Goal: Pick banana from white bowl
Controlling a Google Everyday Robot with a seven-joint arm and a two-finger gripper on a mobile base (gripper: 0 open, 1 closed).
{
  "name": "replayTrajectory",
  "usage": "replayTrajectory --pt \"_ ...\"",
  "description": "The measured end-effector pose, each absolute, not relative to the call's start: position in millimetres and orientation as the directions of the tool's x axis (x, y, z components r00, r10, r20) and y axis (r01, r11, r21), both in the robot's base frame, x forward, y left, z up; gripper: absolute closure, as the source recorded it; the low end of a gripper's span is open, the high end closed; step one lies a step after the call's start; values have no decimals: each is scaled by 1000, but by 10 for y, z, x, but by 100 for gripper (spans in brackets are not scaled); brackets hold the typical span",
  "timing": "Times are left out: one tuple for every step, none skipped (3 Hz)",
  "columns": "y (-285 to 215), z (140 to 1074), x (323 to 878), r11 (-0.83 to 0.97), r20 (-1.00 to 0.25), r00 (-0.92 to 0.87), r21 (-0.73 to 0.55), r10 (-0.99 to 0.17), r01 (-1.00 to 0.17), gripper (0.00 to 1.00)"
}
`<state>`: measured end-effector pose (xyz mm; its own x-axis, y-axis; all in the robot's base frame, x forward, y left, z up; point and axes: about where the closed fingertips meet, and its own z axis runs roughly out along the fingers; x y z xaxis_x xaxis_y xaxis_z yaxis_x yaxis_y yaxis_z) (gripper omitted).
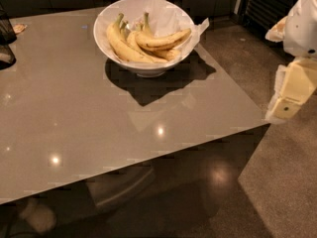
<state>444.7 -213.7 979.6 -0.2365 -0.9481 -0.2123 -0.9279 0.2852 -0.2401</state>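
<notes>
The white bowl (114,14) stands on the far middle of the grey table (99,113), lined with crumpled white paper (171,16). The banana (163,39), curved, yellow and dark-tipped, lies on top of several longer, paler bananas (121,44) with greenish stems. My gripper (291,90) is the cream-coloured part at the right edge of the view, off the table's right side. It is well to the right of the bowl, nearer the camera, and holds nothing that I can see.
A dark object (6,36) stands at the table's left edge. The table's near-right corner (266,120) lies close to my arm. Speckled floor (277,192) runs to the right. A dark slatted unit (262,9) stands at the back right.
</notes>
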Motion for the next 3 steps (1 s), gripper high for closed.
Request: replayTrajectory --pt "-2032 9855 4711 312 -250 -261 -197 -933 -929 0" --pt "-1917 9958 5078 318 -274 -265 -171 -925 -932 0" --pt "-1884 10065 5161 320 -297 -252 -206 -921 -925 0"
